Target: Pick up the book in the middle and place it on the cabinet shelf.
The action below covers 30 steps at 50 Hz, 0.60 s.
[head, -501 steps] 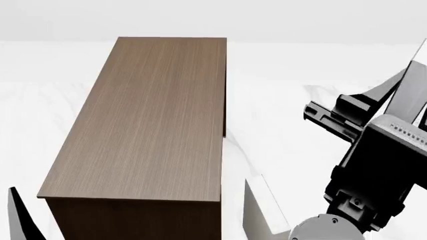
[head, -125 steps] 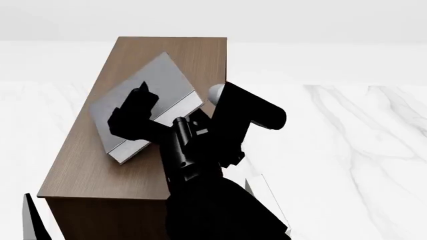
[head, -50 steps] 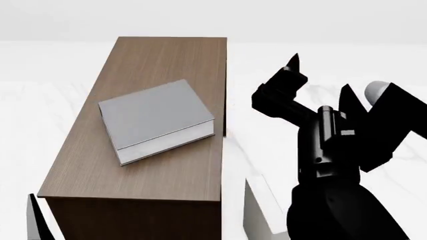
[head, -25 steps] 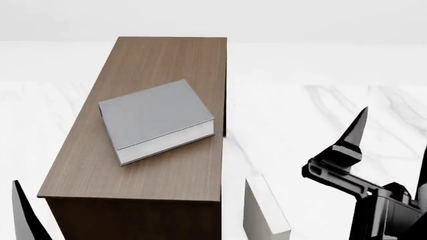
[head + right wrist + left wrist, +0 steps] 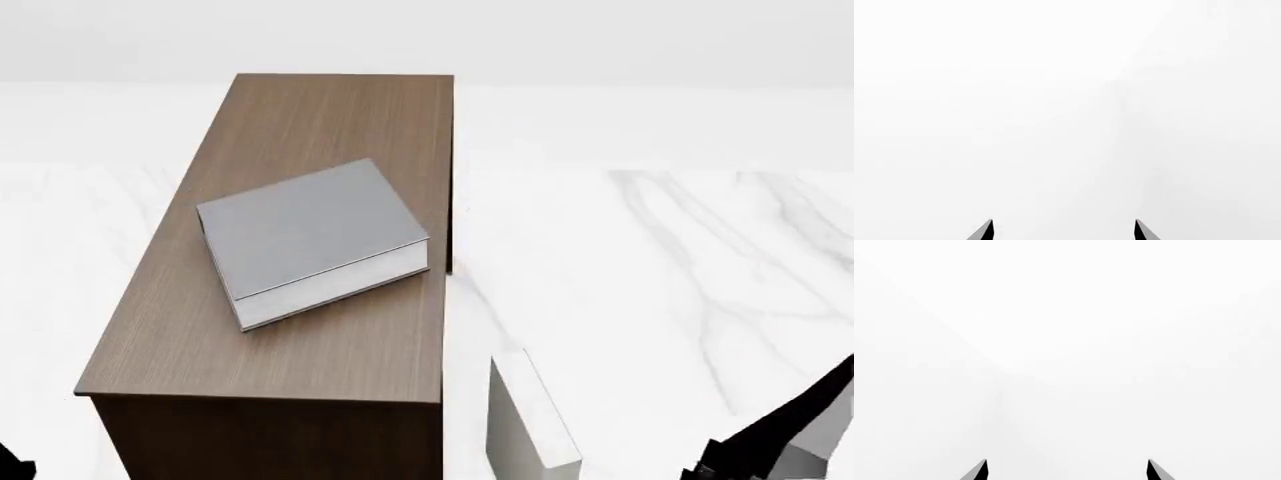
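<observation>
The grey book (image 5: 310,240) with white page edges lies flat and askew on the long top of the dark brown cabinet (image 5: 334,120), free of any gripper. My right gripper (image 5: 1062,231) is open and empty, its two fingertips wide apart against plain white. Only a dark part of the right arm (image 5: 787,445) shows at the head view's lower right corner. My left gripper (image 5: 1067,471) is open and empty too, facing plain white. It is almost out of the head view, at the lower left corner.
A pale off-white book (image 5: 531,420) stands upright on the white marble surface (image 5: 641,280) just right of the cabinet's front corner.
My right arm has dropped down and right, from beside the cabinet to the lower right corner of the head view. The book has stayed still on the cabinet top.
</observation>
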Available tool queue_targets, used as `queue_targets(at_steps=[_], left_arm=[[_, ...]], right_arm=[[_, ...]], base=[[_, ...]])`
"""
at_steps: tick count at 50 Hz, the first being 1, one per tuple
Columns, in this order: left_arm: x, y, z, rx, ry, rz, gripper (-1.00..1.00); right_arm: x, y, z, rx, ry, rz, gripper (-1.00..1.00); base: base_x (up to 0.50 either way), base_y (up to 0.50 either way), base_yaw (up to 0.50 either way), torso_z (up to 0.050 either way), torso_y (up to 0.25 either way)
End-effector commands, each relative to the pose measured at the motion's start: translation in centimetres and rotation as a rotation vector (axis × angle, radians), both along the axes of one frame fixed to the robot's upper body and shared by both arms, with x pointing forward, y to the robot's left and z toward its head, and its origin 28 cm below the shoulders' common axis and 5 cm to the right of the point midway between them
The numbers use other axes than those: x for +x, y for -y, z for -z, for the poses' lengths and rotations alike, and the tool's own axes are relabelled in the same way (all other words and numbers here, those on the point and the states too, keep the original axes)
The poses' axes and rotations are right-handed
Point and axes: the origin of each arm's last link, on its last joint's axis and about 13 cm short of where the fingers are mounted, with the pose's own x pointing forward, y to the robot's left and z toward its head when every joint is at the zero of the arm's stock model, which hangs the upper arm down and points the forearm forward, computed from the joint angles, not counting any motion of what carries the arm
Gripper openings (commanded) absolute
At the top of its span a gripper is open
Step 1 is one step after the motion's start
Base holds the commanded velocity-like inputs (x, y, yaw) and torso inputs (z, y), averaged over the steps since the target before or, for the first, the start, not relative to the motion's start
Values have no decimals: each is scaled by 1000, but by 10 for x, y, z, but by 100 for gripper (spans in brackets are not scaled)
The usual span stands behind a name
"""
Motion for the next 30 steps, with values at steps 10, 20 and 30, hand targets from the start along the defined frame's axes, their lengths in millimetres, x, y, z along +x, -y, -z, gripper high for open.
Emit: queue_targets(at_steps=[10, 20, 30], left_arm=[[-4, -49, -57, 8, 291, -324, 100], [-11, -76, -79, 11, 391, -488, 100], [-27, -93, -98, 3, 484, -606, 100]], right_arm=[[-9, 41, -73, 34, 359, 250, 100], [-25, 56, -104, 34, 561, 345, 100], [-38, 69, -120, 46, 654, 408, 100]], base=[[0, 0, 0, 0, 0], [0, 0, 0, 0, 0], [0, 0, 0, 0, 0]])
